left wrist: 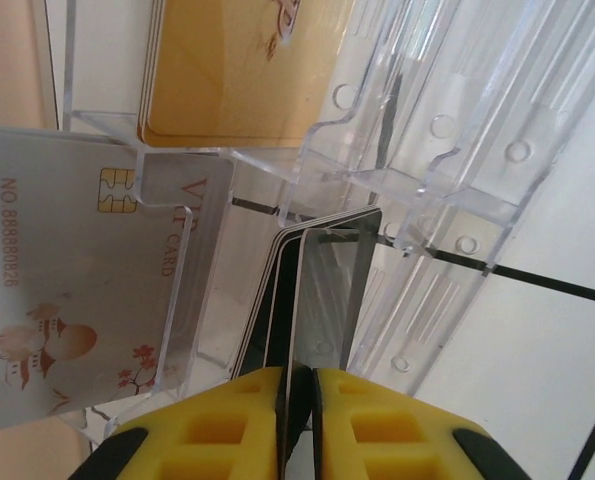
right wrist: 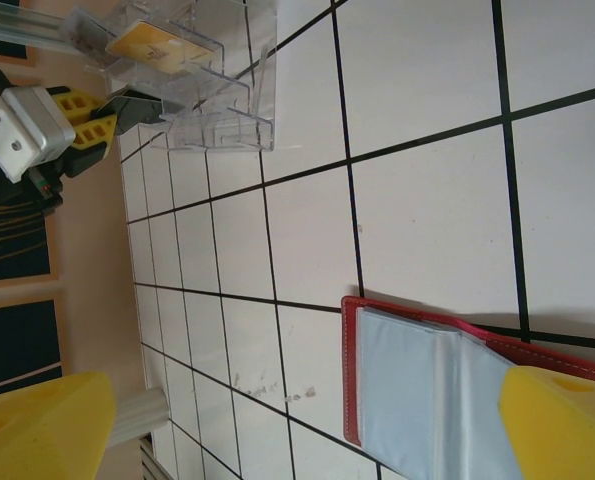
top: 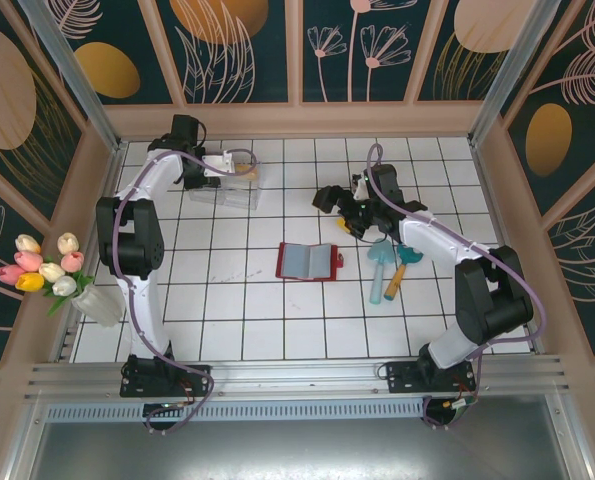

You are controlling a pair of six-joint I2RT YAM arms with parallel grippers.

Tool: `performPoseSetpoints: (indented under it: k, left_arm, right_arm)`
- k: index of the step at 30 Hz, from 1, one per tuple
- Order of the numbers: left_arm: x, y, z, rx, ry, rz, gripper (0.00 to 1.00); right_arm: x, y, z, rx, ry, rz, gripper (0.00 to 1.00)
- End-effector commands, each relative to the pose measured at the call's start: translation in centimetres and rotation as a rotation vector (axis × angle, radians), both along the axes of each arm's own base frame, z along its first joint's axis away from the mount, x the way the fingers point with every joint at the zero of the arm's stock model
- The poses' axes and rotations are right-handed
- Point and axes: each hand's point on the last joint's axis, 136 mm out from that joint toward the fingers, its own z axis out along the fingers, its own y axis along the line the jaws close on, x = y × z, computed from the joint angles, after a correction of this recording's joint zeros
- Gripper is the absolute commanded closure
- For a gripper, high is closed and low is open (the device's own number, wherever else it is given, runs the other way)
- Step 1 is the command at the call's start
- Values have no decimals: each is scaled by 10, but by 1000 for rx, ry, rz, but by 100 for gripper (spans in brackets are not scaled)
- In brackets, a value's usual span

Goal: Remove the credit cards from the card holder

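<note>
Between the left jaws, pinched almost shut, sits a thin stack of credit cards [left wrist: 319, 295] reaching into the clear plastic box [left wrist: 447, 150] just ahead, while the right jaws gape wide and empty above the counter [right wrist: 427, 120], the open red card holder [right wrist: 427, 400] lying near one fingertip.

One card holder [top: 308, 261], one clear box [left wrist: 447, 120], one gold card [left wrist: 237, 70] stack, one silver card [left wrist: 67, 300], one card stack [left wrist: 327, 270], two toy tools [top: 393, 284].
</note>
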Motion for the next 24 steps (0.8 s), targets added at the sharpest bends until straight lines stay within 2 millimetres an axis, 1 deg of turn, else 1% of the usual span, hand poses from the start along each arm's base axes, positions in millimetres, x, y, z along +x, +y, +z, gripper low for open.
performPoseSetpoints:
  k: [1,6,11,15,17,20,24]
  left_arm:
    - [4,7,-7,27,-20,-7,83]
    - [4,7,-8,26,-30,-12,84]
    - [1,3,-8,15,-17,-35,90]
    - [-6,-7,-7,-28,20,-63,94]
    - [-9,-11,-7,-44,38,-71,98]
    - [-14,-20,-6,-71,47,-89,100]
    - [-21,-30,-2,-109,76,-105,100]
  right_arm:
    - [3,7,11,23,-4,9,1]
    - [3,7,10,23,-2,9,1]
    - [3,8,11,26,-3,9,1]
    - [4,8,11,28,-4,9,1]
    - [4,8,11,27,-6,8,1]
    - [4,8,12,30,-8,9,1]
    - [3,9,13,31,-10,12,1]
